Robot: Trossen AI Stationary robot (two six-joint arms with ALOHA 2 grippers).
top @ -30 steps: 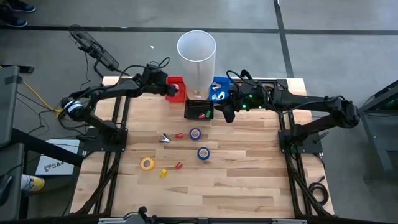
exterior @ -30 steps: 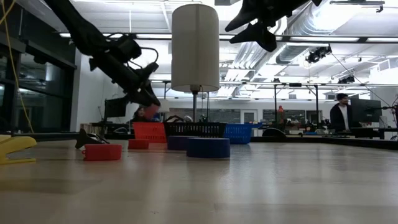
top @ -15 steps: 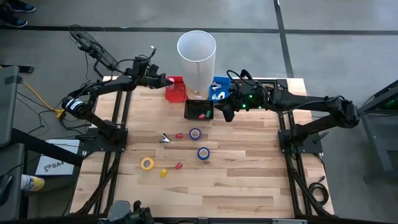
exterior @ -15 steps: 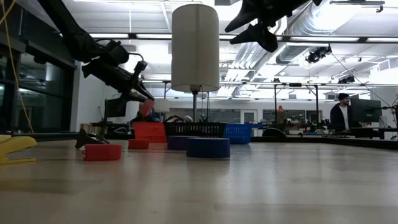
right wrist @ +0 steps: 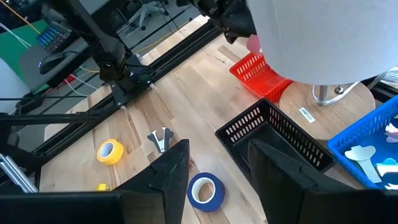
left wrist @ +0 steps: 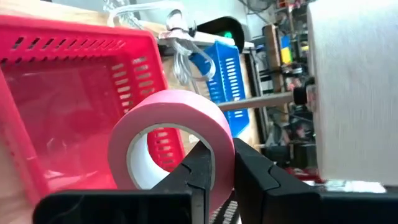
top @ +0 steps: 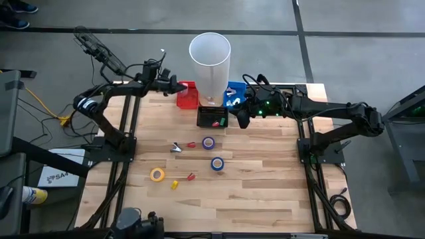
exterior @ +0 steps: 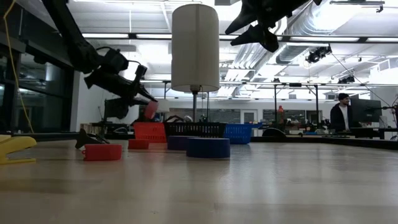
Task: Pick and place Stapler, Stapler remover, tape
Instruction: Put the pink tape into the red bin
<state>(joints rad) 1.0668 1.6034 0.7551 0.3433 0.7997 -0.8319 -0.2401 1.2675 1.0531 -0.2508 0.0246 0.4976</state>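
My left gripper (top: 174, 86) is shut on a pink tape roll (left wrist: 171, 134) and hovers by the left rim of the red basket (top: 188, 97), at the table's far edge; the low view shows the roll (exterior: 150, 109) above the basket (exterior: 149, 131). My right gripper (top: 243, 120) is open, high above the right end of the black basket (top: 212, 117). Two blue tape rolls (top: 208, 143) (top: 217, 162), a yellow roll (top: 157, 174) and a stapler remover (top: 176, 147) lie flat on the table. Small red (top: 191, 144) (top: 190, 177) and yellow (top: 174, 184) staplers lie nearby. My left gripper pinches the pink roll's wall (left wrist: 222, 144) between its two fingers, one finger (left wrist: 202, 165) inside the ring's hole and the other (left wrist: 252, 171) outside. The fingers reach nearly level from the table's left. The roll is lifted clear and stands on edge above the red basket's rim.
A tall white cylinder lamp (top: 210, 60) stands on a round base behind the black basket, between both arms. A blue basket (top: 234, 94) sits to its right. The black basket holds small red and green items. Bare wood spreads toward the near edge (top: 219, 212).
My left arm has drawn back toward the table's far left corner. Its gripper has tipped from slanting steeply down to nearly level, staying shut on the pink roll by the red basket. My right gripper has kept still.
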